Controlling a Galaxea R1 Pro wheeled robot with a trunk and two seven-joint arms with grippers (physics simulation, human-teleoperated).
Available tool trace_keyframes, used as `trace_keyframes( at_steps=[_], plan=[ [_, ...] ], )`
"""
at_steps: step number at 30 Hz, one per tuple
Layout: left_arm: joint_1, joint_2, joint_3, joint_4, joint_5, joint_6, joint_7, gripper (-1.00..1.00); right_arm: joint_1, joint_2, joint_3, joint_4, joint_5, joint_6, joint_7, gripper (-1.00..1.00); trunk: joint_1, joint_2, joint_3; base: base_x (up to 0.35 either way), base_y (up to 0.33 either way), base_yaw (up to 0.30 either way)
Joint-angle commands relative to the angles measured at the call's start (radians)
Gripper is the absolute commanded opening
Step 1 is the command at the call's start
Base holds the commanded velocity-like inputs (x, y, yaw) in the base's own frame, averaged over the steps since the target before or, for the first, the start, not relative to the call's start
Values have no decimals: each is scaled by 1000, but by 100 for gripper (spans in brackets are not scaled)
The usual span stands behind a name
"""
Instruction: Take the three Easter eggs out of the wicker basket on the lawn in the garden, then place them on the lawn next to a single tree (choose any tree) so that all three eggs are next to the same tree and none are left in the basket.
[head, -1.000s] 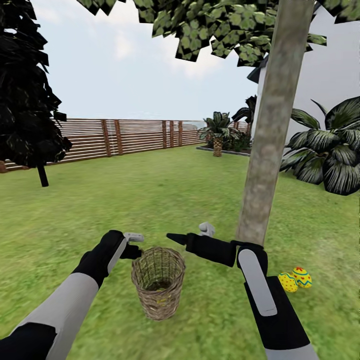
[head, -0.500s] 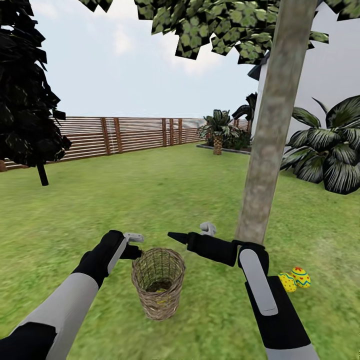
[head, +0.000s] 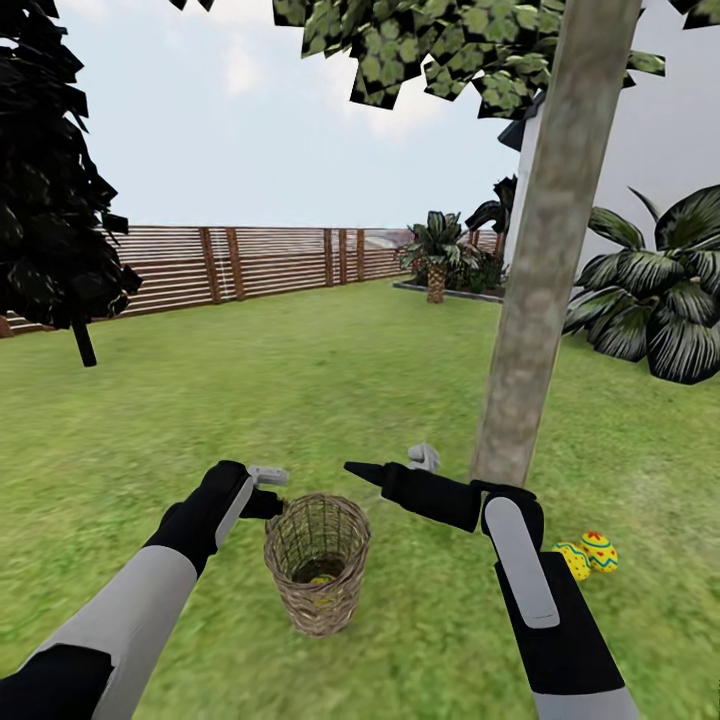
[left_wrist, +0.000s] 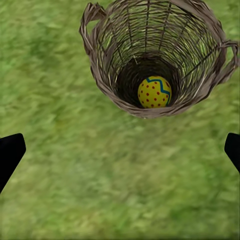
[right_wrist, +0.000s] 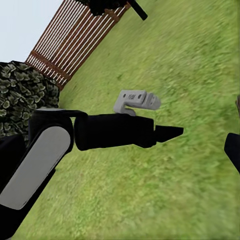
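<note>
The wicker basket (head: 317, 575) stands upright on the lawn (head: 300, 400), just left of the tree (head: 530, 300). One yellow Easter egg (left_wrist: 154, 92) lies at its bottom, faintly visible through the weave (head: 320, 580). Two more eggs (head: 572, 560) (head: 600, 550) lie on the grass right of the trunk's foot. My left gripper (head: 268, 497) hovers at the basket's left rim, open, with the fingertips (left_wrist: 10, 152) far apart and the basket (left_wrist: 150, 55) ahead of them. My right gripper (head: 360, 470) hangs open and empty above the far right rim, pointing left.
A brown slat fence (head: 250, 265) closes the far side of the garden. A dark narrow tree (head: 50, 200) stands at the left. Broad-leaved dark plants (head: 660, 300) grow at the right by a white wall. The right wrist view looks at my left arm (right_wrist: 115, 131) over grass.
The head camera has shifted a little, so the whole view has moved. My right gripper has drifted slightly to the right. The basket, the eggs and my left gripper stay where they were.
</note>
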Motion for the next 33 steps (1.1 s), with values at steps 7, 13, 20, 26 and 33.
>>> trace_keyframes(
  at_steps=[7,13,20,26,33],
  plan=[
    [-1,1,-3,-1,8,4,6,100,-1,1,-2,3,10,4,10,100,-27,49,9,0,0,0],
    [-1,1,-3,-1,8,4,6,100,-1,1,-3,3,9,4,10,100,-50,91,18,0,0,0],
    [-1,1,-4,-1,8,4,6,100,-1,1,-3,3,10,4,10,100,-77,140,29,0,0,0],
    [-1,1,-4,-1,8,4,6,100,-1,1,-3,4,9,4,11,100,-100,182,38,0,0,0],
    [-1,1,-4,0,8,4,6,100,-1,1,-11,4,9,4,11,100,-127,231,49,0,0,0]
  ],
)
